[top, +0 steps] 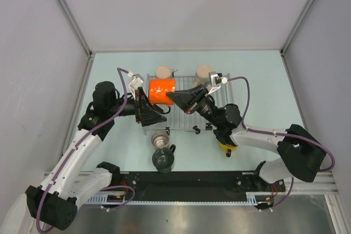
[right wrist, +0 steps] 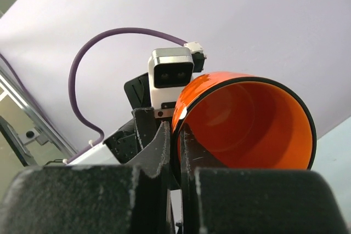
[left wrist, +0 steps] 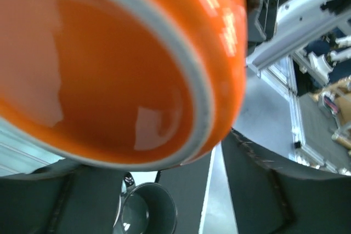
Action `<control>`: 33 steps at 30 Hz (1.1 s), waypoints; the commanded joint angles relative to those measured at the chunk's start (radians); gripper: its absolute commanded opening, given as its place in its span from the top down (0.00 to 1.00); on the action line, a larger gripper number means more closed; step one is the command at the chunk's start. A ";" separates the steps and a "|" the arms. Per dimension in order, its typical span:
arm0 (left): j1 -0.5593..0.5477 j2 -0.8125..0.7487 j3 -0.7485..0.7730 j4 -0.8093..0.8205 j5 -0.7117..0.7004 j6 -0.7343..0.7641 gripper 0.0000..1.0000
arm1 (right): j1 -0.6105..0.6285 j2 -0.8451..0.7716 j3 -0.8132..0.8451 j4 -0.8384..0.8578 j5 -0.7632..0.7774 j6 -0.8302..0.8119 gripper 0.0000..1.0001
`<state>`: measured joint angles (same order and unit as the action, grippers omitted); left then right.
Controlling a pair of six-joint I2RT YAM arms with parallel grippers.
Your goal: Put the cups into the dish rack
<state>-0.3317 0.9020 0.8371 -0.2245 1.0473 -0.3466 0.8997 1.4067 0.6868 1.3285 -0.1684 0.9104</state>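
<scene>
The orange mug (top: 162, 90) lies on its side in the air over the left part of the wire dish rack (top: 184, 121). My right gripper (top: 175, 97) is shut on its rim, one finger inside the mug and one outside, as the right wrist view shows (right wrist: 178, 135). My left gripper (top: 148, 109) is open beside the mug's base, which fills the left wrist view (left wrist: 109, 69), with the fingers spread wide below it. Two beige mugs (top: 163, 72) (top: 204, 73) stand at the rack's far edge.
A small steel mug (top: 159, 140) and a dark grey-green mug (top: 163, 160) stand on the table in front of the rack. A yellow mug (top: 226, 147) sits partly under my right arm. The dark mug also shows in the left wrist view (left wrist: 148, 212).
</scene>
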 commanded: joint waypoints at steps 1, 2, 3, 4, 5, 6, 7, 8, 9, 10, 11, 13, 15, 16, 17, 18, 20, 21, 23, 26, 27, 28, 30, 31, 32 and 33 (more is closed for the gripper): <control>-0.007 -0.020 0.069 0.218 0.016 -0.097 0.31 | 0.033 0.058 -0.004 0.268 -0.052 0.073 1.00; -0.007 -0.020 0.071 0.220 0.014 -0.106 0.33 | 0.034 0.066 -0.012 0.270 -0.046 0.087 1.00; -0.007 -0.018 0.071 0.255 0.013 -0.117 0.35 | 0.036 0.086 -0.013 0.271 -0.046 0.091 1.00; -0.007 -0.017 0.069 0.266 0.010 -0.124 0.40 | 0.042 0.098 -0.015 0.270 -0.048 0.096 1.00; -0.007 -0.014 0.066 0.277 0.008 -0.130 0.45 | 0.050 0.112 -0.013 0.270 -0.051 0.108 1.00; -0.006 -0.008 0.065 0.286 0.007 -0.138 0.57 | 0.053 0.132 -0.009 0.270 -0.055 0.117 1.00; -0.006 -0.008 0.066 0.287 0.005 -0.140 0.60 | 0.059 0.168 -0.004 0.270 -0.060 0.133 1.00; -0.001 -0.006 0.068 0.287 0.006 -0.140 0.60 | 0.070 0.191 0.008 0.271 -0.071 0.146 1.00; 0.000 -0.003 0.072 0.286 0.007 -0.141 0.60 | 0.077 0.210 0.013 0.271 -0.074 0.166 1.00; 0.005 -0.006 0.074 0.284 0.007 -0.144 0.60 | 0.085 0.247 0.014 0.270 -0.074 0.177 1.00; 0.011 -0.008 0.076 0.284 0.005 -0.146 0.60 | 0.099 0.259 0.016 0.270 -0.071 0.180 1.00; 0.016 -0.015 0.077 0.284 0.005 -0.141 0.60 | 0.113 0.288 0.017 0.271 -0.071 0.180 1.00; 0.020 -0.020 0.080 0.278 0.002 -0.138 0.59 | 0.128 0.324 0.026 0.270 -0.074 0.189 1.00; 0.023 -0.023 0.080 0.277 0.003 -0.137 0.58 | 0.131 0.334 0.028 0.271 -0.077 0.194 1.00; 0.026 -0.026 0.082 0.277 0.005 -0.135 0.58 | 0.136 0.351 0.026 0.271 -0.079 0.194 1.00; 0.028 -0.026 0.083 0.272 0.002 -0.132 0.57 | 0.142 0.356 0.023 0.271 -0.076 0.193 1.00; 0.033 -0.034 0.086 0.266 -0.003 -0.121 0.57 | 0.150 0.374 0.023 0.271 -0.072 0.191 1.00; 0.034 -0.035 0.086 0.266 -0.003 -0.118 0.58 | 0.154 0.380 0.025 0.271 -0.071 0.193 1.00; 0.034 -0.031 0.089 0.266 0.002 -0.112 0.86 | 0.157 0.400 0.028 0.273 -0.077 0.200 1.00; 0.036 0.000 0.115 0.193 0.020 -0.072 1.00 | 0.160 0.414 0.028 0.271 -0.082 0.205 1.00; 0.037 0.005 0.129 0.177 0.029 -0.062 1.00 | 0.160 0.420 0.026 0.271 -0.082 0.206 1.00; 0.039 0.009 0.134 0.166 0.039 -0.054 1.00 | 0.159 0.423 0.020 0.271 -0.085 0.208 1.00; 0.040 0.000 0.143 0.134 0.036 -0.022 1.00 | 0.154 0.423 0.013 0.271 -0.088 0.214 1.00; 0.042 -0.006 0.143 0.128 0.031 -0.012 1.00 | 0.151 0.423 0.002 0.271 -0.089 0.214 1.00; 0.042 -0.011 0.145 0.114 0.025 0.006 1.00 | 0.147 0.419 -0.006 0.270 -0.088 0.214 1.00; 0.042 -0.020 0.148 0.108 0.020 0.015 1.00 | 0.142 0.417 -0.013 0.271 -0.089 0.219 0.96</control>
<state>-0.2104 0.9226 0.8665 -0.3195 0.8639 -0.5140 0.9394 1.7267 0.7147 1.5482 -0.0051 1.1587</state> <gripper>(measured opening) 0.216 0.048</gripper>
